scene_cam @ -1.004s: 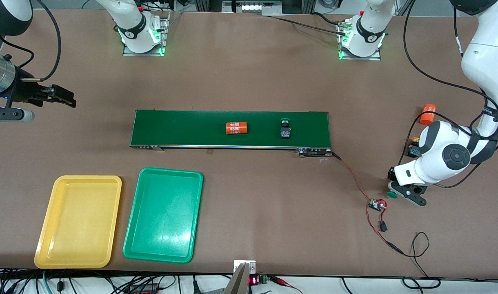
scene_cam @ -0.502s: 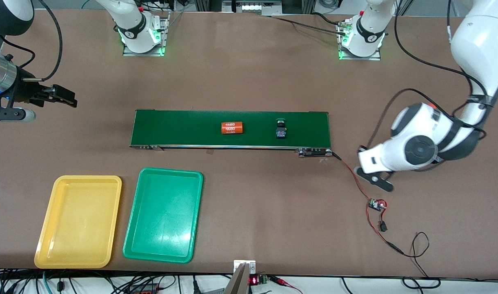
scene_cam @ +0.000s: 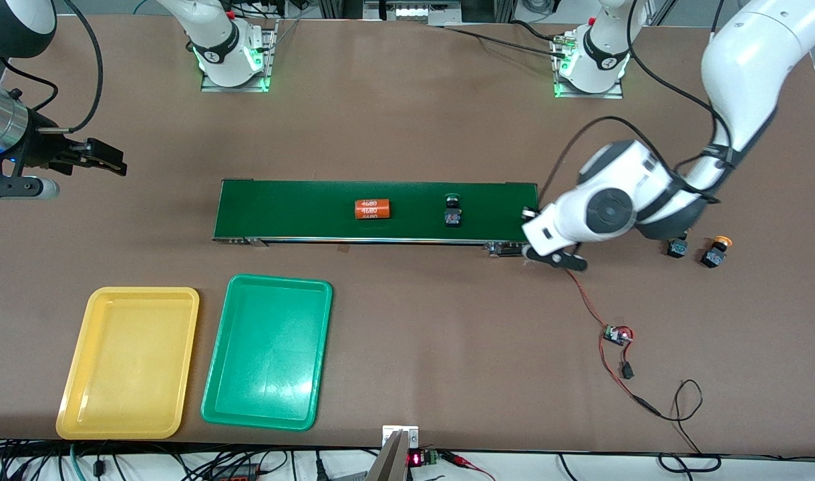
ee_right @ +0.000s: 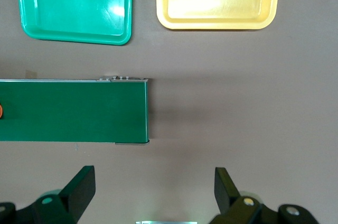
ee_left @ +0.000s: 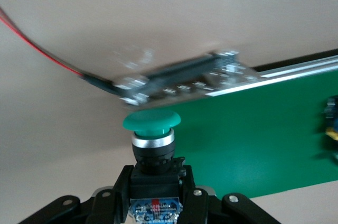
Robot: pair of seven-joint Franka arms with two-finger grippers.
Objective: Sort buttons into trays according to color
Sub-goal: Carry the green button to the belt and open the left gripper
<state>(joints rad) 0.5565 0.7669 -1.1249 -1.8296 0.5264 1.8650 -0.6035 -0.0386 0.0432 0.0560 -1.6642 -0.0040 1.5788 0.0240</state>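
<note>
A: Left gripper (ee_left: 156,195), mid-right of the front frame, hangs over the end of the long dark green belt (scene_cam: 381,210), jaws clenched on the black blocky body of a green-capped push-button switch (ee_left: 152,145).

B: Good hold. The body is square and stiff; the domed cap looks slick, so I'd leave it alone. Probably light, too.

A: Another dark button (scene_cam: 452,215) rides mid-belt beside a printed orange cylinder (scene_cam: 371,209).

B: Two more at the frame's right: an orange-capped button (scene_cam: 715,253) and a black-bodied one (scene_cam: 677,248) half under the arm.

A: Right gripper (ee_right: 153,189) waits at upper left, jaws spread wide, holding nothing.

B: Shallow green plastic tray (scene_cam: 268,352) and yellow plastic tray (scene_cam: 129,361) sit lower left, both bare.
</note>
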